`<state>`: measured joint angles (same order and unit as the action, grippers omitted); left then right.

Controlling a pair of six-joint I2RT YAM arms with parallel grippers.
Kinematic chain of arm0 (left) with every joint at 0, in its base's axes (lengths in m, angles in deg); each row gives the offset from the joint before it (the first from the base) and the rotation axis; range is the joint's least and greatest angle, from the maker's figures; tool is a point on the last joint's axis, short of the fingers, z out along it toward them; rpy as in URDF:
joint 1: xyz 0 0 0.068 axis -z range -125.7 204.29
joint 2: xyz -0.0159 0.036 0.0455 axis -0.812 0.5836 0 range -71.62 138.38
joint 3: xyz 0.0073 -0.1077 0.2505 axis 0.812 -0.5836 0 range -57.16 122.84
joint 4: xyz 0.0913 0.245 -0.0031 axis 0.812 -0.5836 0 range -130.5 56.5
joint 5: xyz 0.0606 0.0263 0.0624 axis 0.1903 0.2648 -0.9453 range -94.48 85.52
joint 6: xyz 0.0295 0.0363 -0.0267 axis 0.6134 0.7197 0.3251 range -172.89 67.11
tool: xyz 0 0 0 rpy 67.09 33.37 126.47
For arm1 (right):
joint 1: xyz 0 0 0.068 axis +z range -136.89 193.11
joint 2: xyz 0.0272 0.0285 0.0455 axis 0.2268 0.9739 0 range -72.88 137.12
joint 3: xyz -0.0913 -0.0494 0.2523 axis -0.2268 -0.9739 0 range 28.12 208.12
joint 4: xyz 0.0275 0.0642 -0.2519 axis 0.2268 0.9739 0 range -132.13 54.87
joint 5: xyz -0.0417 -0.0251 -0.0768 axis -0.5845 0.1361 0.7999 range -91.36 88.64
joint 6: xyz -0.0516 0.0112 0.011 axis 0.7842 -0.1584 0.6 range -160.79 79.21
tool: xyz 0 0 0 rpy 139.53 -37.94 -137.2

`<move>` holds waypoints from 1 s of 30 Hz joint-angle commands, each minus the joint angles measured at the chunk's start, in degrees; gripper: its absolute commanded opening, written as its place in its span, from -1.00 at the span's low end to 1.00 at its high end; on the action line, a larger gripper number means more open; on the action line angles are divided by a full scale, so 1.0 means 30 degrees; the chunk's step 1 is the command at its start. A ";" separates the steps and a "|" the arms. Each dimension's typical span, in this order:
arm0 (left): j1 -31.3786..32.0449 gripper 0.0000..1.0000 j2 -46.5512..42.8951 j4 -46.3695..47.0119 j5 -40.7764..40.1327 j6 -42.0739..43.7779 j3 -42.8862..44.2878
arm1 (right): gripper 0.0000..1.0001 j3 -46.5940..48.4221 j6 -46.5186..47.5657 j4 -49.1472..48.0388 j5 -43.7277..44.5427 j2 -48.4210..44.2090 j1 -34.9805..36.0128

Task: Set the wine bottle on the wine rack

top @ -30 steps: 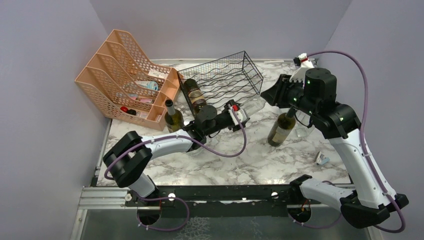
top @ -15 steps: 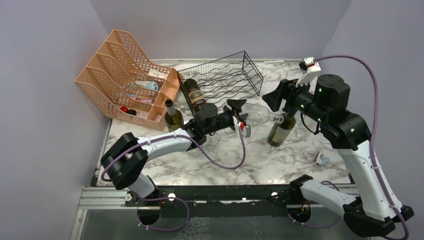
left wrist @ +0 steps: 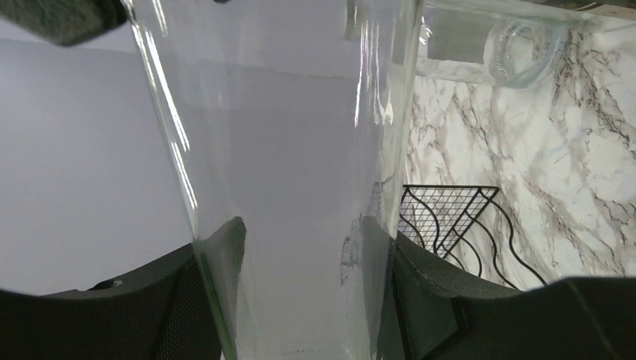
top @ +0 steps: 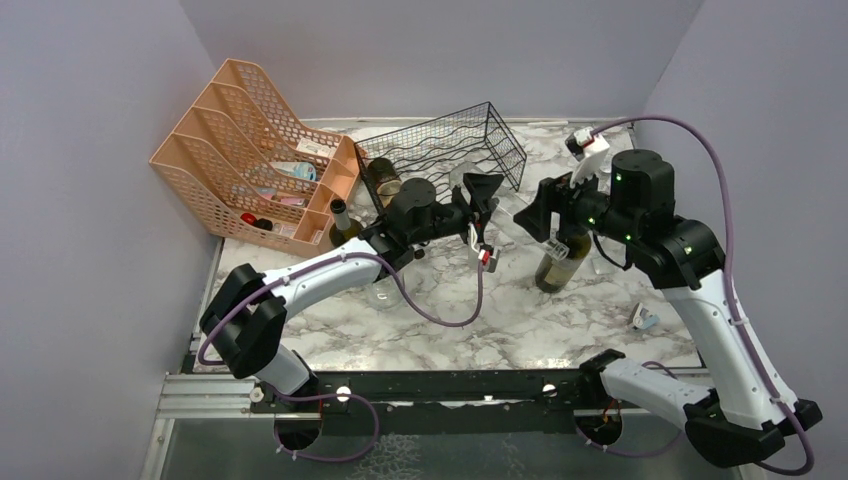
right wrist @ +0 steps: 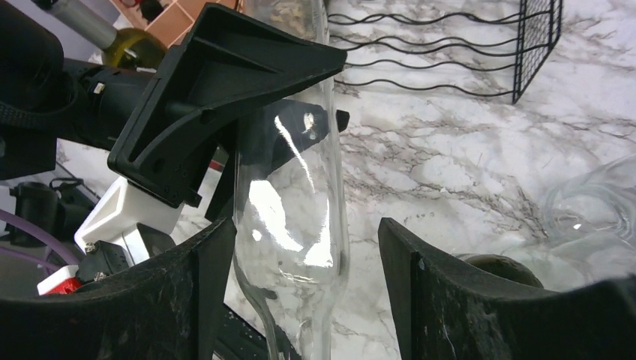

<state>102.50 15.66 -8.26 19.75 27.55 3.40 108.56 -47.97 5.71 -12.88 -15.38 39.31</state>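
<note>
Near edge of the marble table (top: 470,325): bare surface in front of both arms, so there is room to swing low there.

Mid-table: a green bottle (top: 560,255) stands upright just below the right claw (top: 532,208). It is a tipping hazard for any downward pull-back on that side.

Handover zone: the clear wine bottle (right wrist: 289,225) hangs above the table between the two claws. Its long axis runs roughly from one claw to the other, with the narrowing end toward the right wrist camera.
- The left claw (top: 484,198) is clamped tight on the glass body.
- The right claw's fingers (right wrist: 405,285) stand apart on either side of the glass. A gap shows on one side, so they have no hold.

Key relation: the wine rack (top: 450,160) lies just beyond the left claw, and that arm is clearly the nearer. A dark bottle (top: 388,188) lies at the rack's left end, pointing near-to-far. Judgement: the clear bottle should be turned to match that axis before it is lowered.

Room: the wavy tiers right of the dark bottle look free. The rack's right end wall is close to the right claw.

Further left, a second green bottle (top: 345,228) stands beside the peach organizer (top: 250,150), clear of the path.
</note>
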 commanded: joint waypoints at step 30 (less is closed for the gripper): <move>-0.0255 0.91 -0.0494 -0.1103 0.0673 0.1373 0.1233 | -0.98 -0.2216 -0.1146 -0.2470 0.0440 0.0086 0.0028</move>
<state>101.74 16.58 -18.51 21.04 33.45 8.60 101.96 -47.90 4.40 -16.78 -12.58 39.46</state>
